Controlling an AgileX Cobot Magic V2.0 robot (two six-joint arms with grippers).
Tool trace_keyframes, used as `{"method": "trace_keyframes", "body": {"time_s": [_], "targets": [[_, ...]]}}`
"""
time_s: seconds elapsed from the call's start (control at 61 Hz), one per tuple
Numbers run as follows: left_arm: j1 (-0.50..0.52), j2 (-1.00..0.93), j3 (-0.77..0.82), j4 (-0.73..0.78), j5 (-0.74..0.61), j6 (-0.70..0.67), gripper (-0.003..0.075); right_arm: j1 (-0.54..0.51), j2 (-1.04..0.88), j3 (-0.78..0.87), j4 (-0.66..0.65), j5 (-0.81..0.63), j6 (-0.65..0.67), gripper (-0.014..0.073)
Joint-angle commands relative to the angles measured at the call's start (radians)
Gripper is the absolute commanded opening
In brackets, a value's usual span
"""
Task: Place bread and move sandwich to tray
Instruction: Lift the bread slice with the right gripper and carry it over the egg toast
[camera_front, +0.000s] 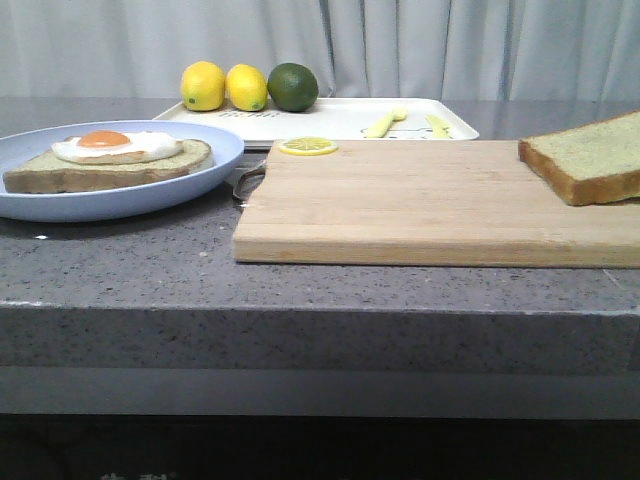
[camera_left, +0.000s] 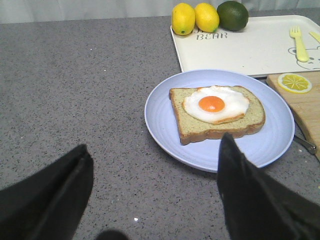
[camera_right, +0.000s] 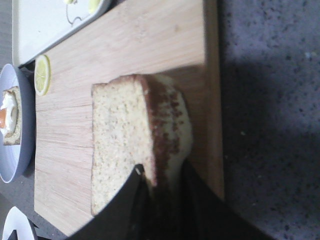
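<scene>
Bread (camera_right: 130, 135) pinched by its crust edge at the right end of the cutting board (camera_front: 420, 205); sandwich (camera_front: 110, 160) waiting on the plate (camera_front: 215, 160).

Right tool (camera_right: 160, 185) closed on the bread's brown crust, slice resting on or just above the board, contact hard to tell. Left tool (camera_left: 150, 185) spread wide, empty, hovering over the counter (camera_left: 75, 90) just beside the plate. Tray (camera_front: 330, 120) behind board and plate, carrying two lemons (camera_front: 225, 86), a lime (camera_front: 293, 87) and yellow cutlery (camera_front: 385, 122); lemon slice (camera_front: 308, 146) at the board's back edge. Judged light, soft and spongy, liable to crush or sag, so best held at the firmer crust. Sandwich better moved by the plate's rim, kept level, since egg looked likely to slide.
</scene>
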Motion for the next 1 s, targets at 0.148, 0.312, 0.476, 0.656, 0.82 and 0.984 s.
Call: {"method": "trace_keyframes", "body": {"time_s": [0.148,0.312,0.476,0.656,0.82,0.984], "targets": [[-0.007,0.013,-0.032,0.007,-0.068,-0.006,0.0513,0.000,-0.122,-0.023,0.110,0.146,0.032,0.0109],[-0.007,0.013,-0.032,0.007,-0.068,-0.006,0.0513,0.053,-0.191,-0.023,0.204,0.145,0.055,0.0109],[-0.007,0.013,-0.032,0.007,-0.070,-0.006,0.0513,0.189,-0.208,-0.023,0.346,0.141,0.055,0.0109],[-0.007,0.013,-0.032,0.007,-0.070,-0.006,0.0513,0.382,-0.207,-0.023,0.445,0.017,0.055,0.0109],[-0.007,0.013,-0.032,0.007,-0.070,-0.006,0.0513,0.592,-0.207,-0.023,0.545,-0.170,0.053,0.0109],[-0.007,0.013,-0.032,0.007,-0.072,-0.006,0.0513,0.799,-0.190,-0.034,0.738,-0.389,-0.041,0.0109]]}}
